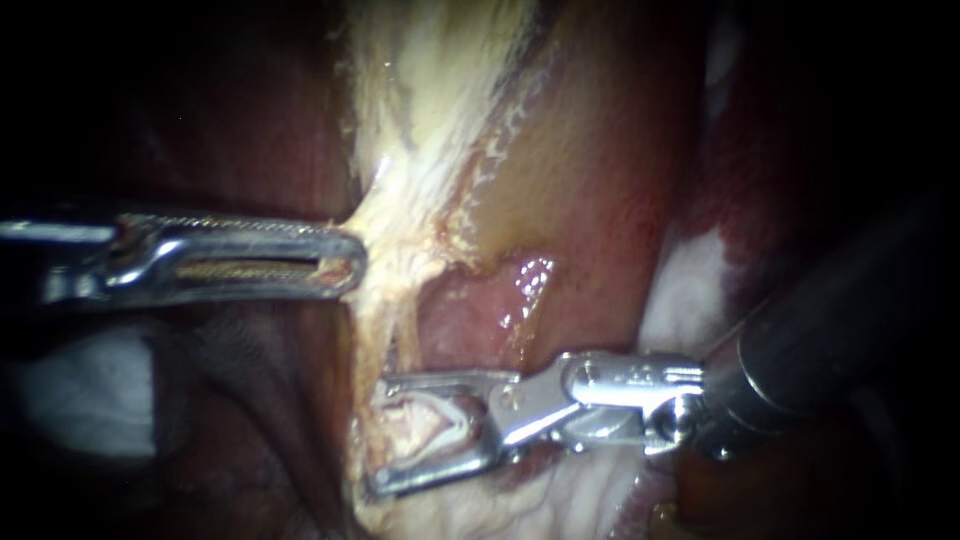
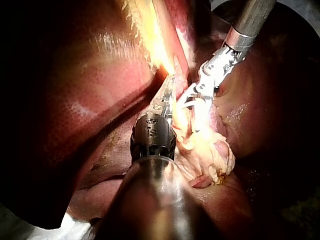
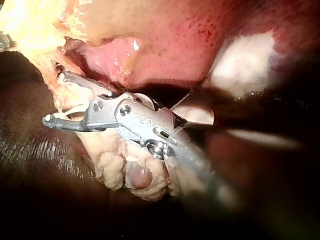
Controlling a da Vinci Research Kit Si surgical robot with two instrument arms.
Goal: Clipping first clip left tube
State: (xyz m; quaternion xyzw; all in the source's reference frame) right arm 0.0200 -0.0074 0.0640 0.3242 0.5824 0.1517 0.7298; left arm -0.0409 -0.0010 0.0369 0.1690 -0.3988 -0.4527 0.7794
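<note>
Steel right instrument [image 1: 378, 437], lower centre, hand gaping around a pale tube [image 1: 440, 415]; left instrument [image 1: 353, 262] hand clamps pale tissue [image 1: 400, 150].

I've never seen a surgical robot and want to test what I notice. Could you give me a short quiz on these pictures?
1. True or false: the jaws of the slender silver right instrument lie shut together, holding nothing.
2. What lies between those jaws? A) a green rubber band B) a pale yellowish strand of tissue C) a blue cloth
3. The second silver instrument with a slotted tip enters the endoscope view from the ____.
Key: 1 false; 2 B; 3 left.
</note>
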